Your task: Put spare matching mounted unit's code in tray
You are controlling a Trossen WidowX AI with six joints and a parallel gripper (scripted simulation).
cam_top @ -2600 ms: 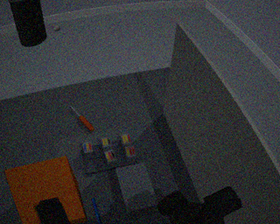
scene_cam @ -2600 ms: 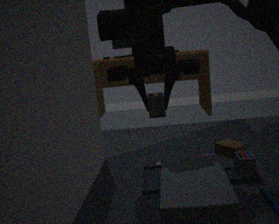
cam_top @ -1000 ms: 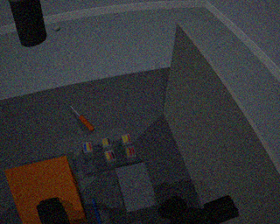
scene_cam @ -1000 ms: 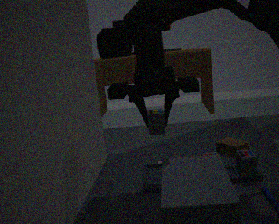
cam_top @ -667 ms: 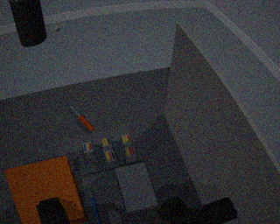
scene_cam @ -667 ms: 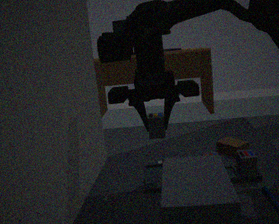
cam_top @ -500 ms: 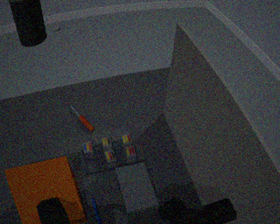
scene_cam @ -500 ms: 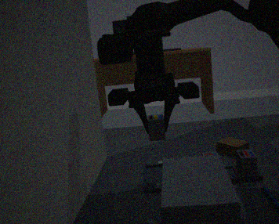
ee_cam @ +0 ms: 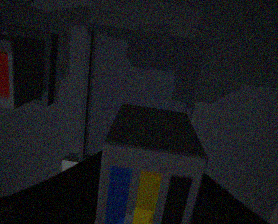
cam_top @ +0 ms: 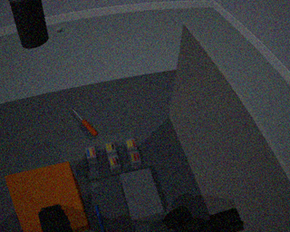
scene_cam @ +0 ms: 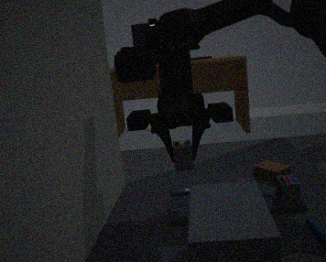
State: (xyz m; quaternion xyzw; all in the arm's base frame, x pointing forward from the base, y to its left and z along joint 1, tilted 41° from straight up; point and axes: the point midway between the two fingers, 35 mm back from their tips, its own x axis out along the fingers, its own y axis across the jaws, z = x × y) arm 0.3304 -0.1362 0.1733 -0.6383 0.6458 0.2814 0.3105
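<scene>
1. Nearest the wrist camera, the gripper (scene_cam: pixel 184 158) pinches a small box (ee_cam: pixel 150 165) between its dark fingers (scene_cam: pixel 167 142). The box has a dark, flat top and a pale front face printed with three upright bars: blue, yellow and a dark one. No lettering can be read on it.
2. In the exterior view the box hangs in the air above the desk, lifted over the far edge of a pale, flat, rectangular tray (scene_cam: pixel 229 211). A small upright block (scene_cam: pixel 179 201) stands just beside the tray's left edge; its markings are too dim to make out.
3. In the top view, five more small boxes (cam_top: pixel 113 153) sit in a tight cluster just past the tray, toward the middle of the desk, each showing coloured bars in red, yellow and blue that are too small to sort.
4. A smooth orange mat (cam_top: pixel 40 191) lies flat toward the near left corner, beside the tray.
5. A screwdriver (cam_top: pixel 86 124) with an orange handle and thin metal shaft lies beyond the boxes.
6. A tall, plain grey panel (cam_top: pixel 200 127) stands upright along the right side.
7. A dark, matte cylinder (cam_top: pixel 29 18) stands near the far left corner.
</scene>
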